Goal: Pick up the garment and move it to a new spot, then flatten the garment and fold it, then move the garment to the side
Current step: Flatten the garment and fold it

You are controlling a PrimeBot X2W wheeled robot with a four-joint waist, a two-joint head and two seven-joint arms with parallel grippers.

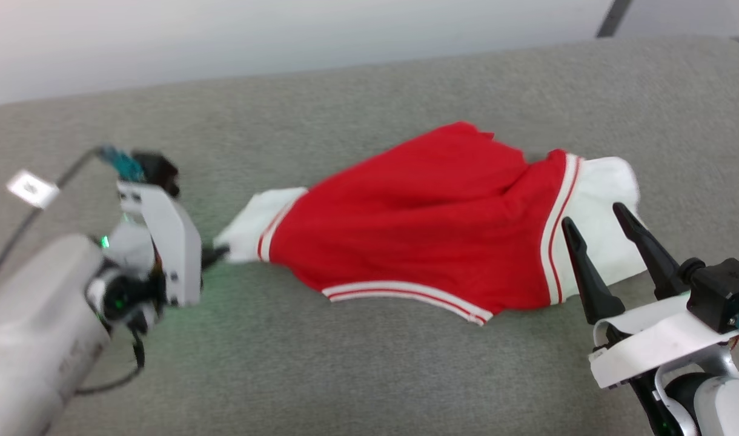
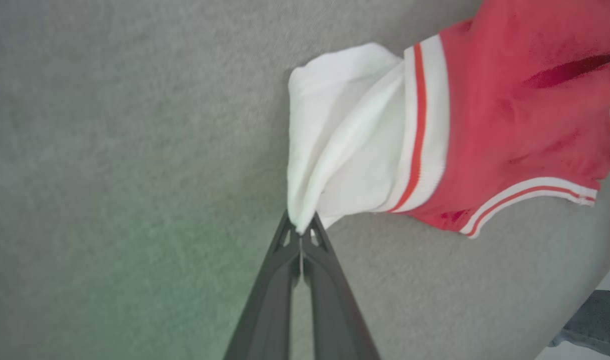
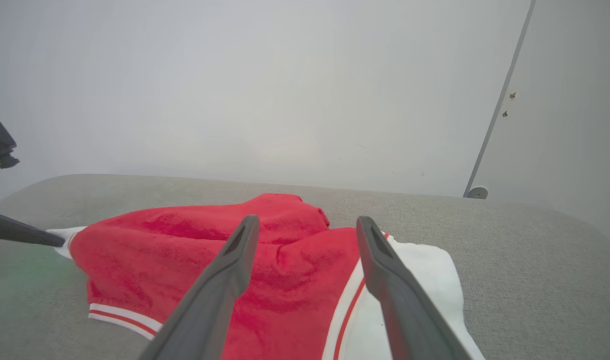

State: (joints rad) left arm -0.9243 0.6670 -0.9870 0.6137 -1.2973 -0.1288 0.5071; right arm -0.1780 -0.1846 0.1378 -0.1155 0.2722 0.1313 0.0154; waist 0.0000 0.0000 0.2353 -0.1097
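The garment (image 1: 430, 224) is bright red with paired white stripes and white lining showing at both ends. It lies stretched out on a grey upholstered surface (image 1: 345, 375). My left gripper (image 1: 215, 253) is shut on the tip of the white lining at the garment's left end; the left wrist view shows the fingers (image 2: 285, 280) pinching that white corner of the garment (image 2: 345, 145). My right gripper (image 1: 598, 221) stands open just over the white right end, with nothing between its fingers (image 3: 220, 285). The right wrist view looks across the garment (image 3: 195, 260) from that end.
The grey surface spreads wide on all sides of the garment and ends at a pale wall (image 3: 285, 90) behind. A thin dark strip (image 3: 500, 105) runs down the wall at the right. A cable (image 1: 18, 236) loops above my left forearm.
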